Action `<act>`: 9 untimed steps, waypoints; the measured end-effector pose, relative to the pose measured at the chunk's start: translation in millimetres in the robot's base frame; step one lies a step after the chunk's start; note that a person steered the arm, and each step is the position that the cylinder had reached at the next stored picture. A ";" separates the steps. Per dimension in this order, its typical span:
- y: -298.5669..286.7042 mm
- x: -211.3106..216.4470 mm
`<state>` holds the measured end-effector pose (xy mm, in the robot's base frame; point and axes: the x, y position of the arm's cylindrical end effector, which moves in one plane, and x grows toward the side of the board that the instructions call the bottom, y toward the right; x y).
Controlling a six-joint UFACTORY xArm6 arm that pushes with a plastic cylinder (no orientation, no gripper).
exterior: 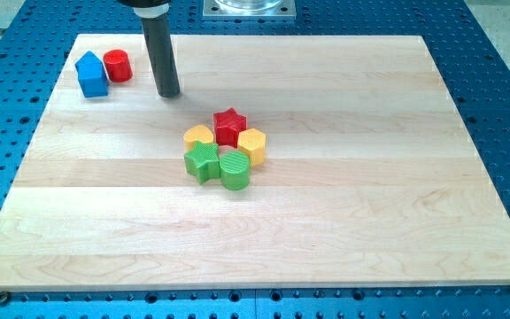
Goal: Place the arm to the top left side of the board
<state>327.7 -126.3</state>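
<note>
My tip [168, 93] rests on the board [343, 221] in the upper left of the frame, at the end of a straight dark rod [160, 53] that comes down from the top edge. It is a bare rod end with nothing to open or close, and it grasps nothing and touches no block.

Just to the left of my tip, near the board's upper left corner, sit three blocks close together: a red cylinder [117, 66] and, left of it, two blue blocks, a pointed one behind and another right in front of it. The three look to be touching or nearly so. My tip stands a little apart from the red cylinder, to its right and slightly lower in the frame.

Near the middle of the frame, down and to the right of my tip, five blocks huddle in a tight cluster. A red star [229, 126] is at the top, a yellow block [199, 136] at its left, a yellow hexagon [251, 144] at its right. Below them lie a green star [202, 162] on the left and a green cylinder [235, 170] on the right. My tip is well clear of this cluster.

The board is pale wood and lies on a blue perforated table [503, 80].
</note>
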 end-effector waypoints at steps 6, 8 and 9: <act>6.9 -12.8; -63.9 -113.7; -101.8 -109.9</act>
<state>217.8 -228.1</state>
